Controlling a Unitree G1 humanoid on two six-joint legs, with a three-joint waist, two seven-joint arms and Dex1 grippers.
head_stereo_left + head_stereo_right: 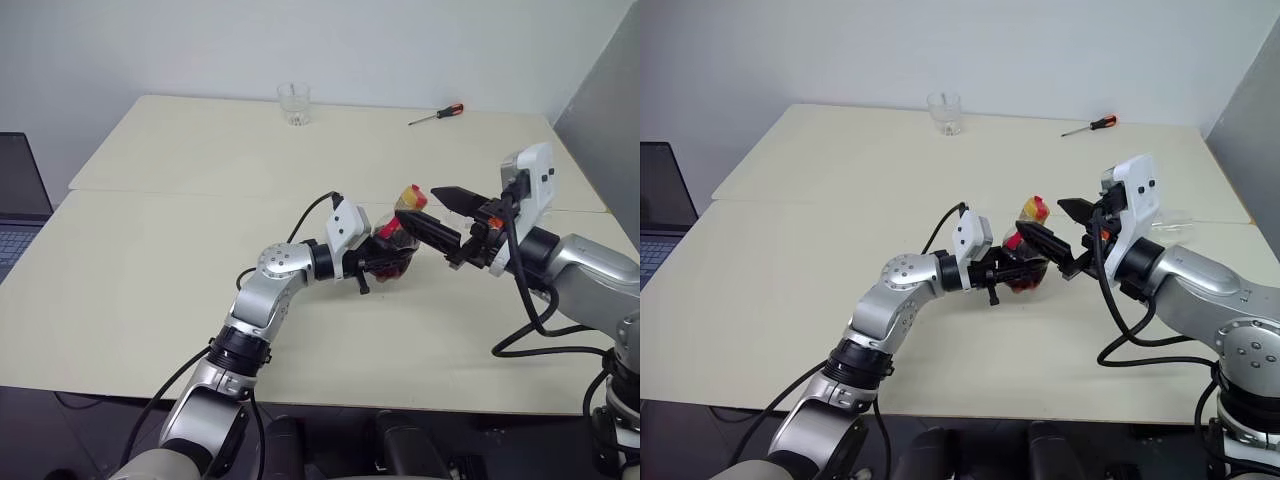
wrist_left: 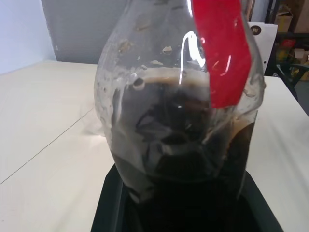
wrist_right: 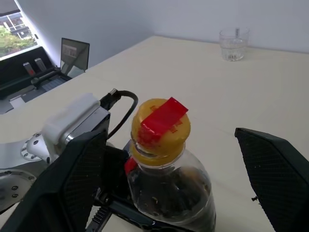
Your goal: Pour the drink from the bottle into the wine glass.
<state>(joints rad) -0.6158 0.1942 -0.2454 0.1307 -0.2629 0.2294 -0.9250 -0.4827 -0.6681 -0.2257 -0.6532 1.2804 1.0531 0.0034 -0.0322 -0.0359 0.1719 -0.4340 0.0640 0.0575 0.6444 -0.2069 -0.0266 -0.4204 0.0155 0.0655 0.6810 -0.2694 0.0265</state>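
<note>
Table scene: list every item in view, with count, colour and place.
Bottle: one, clear with yellow cap and red label, over the table's front, held upright.
Drink: dark brown, inside the bottle.
Tumbler: one, clear, far edge of the table.
Screwdriver: one, red and black handle, far right.
Table: one, cream.
Laptop: one, dark, left of the table.
Left gripper: black, shut on the bottle.
Right gripper: black, open, beside the cap.

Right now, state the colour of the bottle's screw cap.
Yellow-orange screw cap crossed by red tape, best in the right wrist view.
</note>
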